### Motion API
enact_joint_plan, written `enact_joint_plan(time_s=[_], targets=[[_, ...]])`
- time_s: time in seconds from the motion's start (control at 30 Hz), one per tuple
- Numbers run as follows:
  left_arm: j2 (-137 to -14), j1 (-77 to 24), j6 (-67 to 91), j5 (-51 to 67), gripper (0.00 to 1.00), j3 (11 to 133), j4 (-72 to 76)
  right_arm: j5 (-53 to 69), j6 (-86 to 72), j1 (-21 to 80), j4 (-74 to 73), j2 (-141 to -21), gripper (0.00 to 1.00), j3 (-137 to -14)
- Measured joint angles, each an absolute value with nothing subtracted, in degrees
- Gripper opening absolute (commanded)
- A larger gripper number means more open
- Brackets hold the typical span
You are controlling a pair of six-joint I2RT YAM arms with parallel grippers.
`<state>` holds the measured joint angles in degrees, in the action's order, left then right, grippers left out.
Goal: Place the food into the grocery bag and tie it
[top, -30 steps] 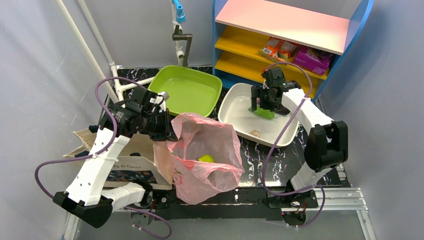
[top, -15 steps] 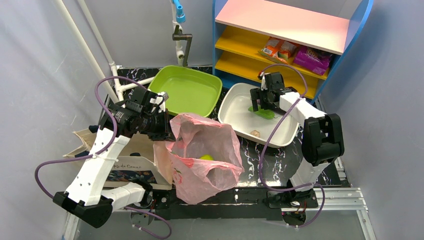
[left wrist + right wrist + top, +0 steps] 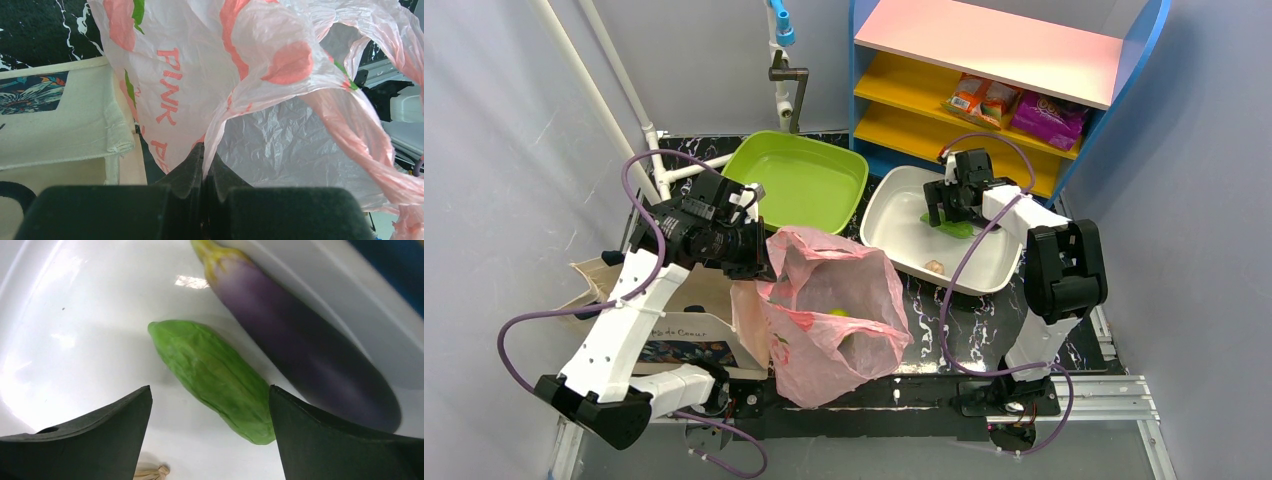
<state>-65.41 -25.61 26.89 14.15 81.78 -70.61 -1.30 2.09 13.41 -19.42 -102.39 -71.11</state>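
Left wrist view: the left gripper (image 3: 202, 152) has its jaws clamped on the rim of the thin, translucent pink plastic grocery bag (image 3: 200, 75), which stands open on the black marbled tabletop (image 3: 929, 310) with a yellow-green pear (image 3: 837, 314) inside. The right gripper (image 3: 209, 390) holds its jaws wide apart above the wrinkled green vegetable (image 3: 215, 375), which lies beside the dark-purple eggplant (image 3: 300, 355) in the white tray (image 3: 75, 340).

Pale grey walls (image 3: 494, 150) close in on both sides. A black marbled counter (image 3: 929, 310) runs back to a blue shelf unit (image 3: 984, 45) with a pink top board and yellow shelves holding snack packets (image 3: 984, 97). White pipes (image 3: 650, 132) lean at the left, and a metal rail (image 3: 1114, 395) edges the front.
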Motion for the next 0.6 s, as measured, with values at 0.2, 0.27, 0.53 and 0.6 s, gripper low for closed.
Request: enact_joint_plan(time_s=[0.2,0.27,0.53,0.6], targets=[[-65.80,-25.61,26.72,14.24,0.00,81.80,-70.48,3.73,0.51,13.41,-19.90,-102.30,0.91,-69.41],[-65.93,-25.61,26.61,14.48,0.00,81.80,-70.32,4.97,-0.84,13.41,-20.14,-102.04,0.90,-68.64],[-65.95,-25.61,26.61,16.01,0.00,81.78,-69.60,7.33,-6.17,18.02,-22.65,-97.65,0.90,-67.29],[-65.87,-25.61,26.63,16.32,0.00,81.78,-69.41,5.63,-8.29,20.78,-22.72,-95.61,0.90,-67.35]])
